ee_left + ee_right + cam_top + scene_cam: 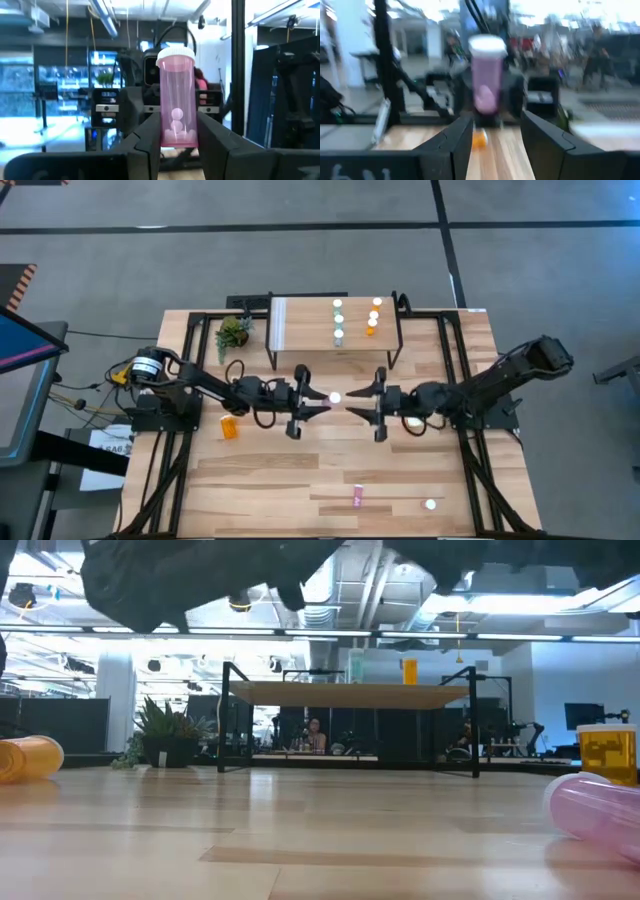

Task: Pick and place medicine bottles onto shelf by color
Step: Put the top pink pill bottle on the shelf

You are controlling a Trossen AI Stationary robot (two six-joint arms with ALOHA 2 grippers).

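Observation:
A pink medicine bottle (176,100) with a white cap stands upright between the fingers of my left gripper (322,399), which is shut on it above the table's middle. In the high view its white cap (335,396) shows. My right gripper (352,402) faces it from the table's right, open, its fingertips just short of the bottle (486,80). The shelf (300,330) stands at the far edge, with teal bottles (338,320) and orange bottles (373,316) upright on its top. My left gripper pinches the lower part of the pink bottle's body (177,137) between its two fingers. The fingers come about level from the table's left. The bottle stands upright in the hold, cap up, lifted clear of the table.
An orange bottle (230,426) lies under my left arm, and another bottle (413,423) stands under my right arm. A pink bottle (358,496) lies near the front edge, with a white-capped one (431,504) beside it. A small plant (233,332) stands left of the shelf.

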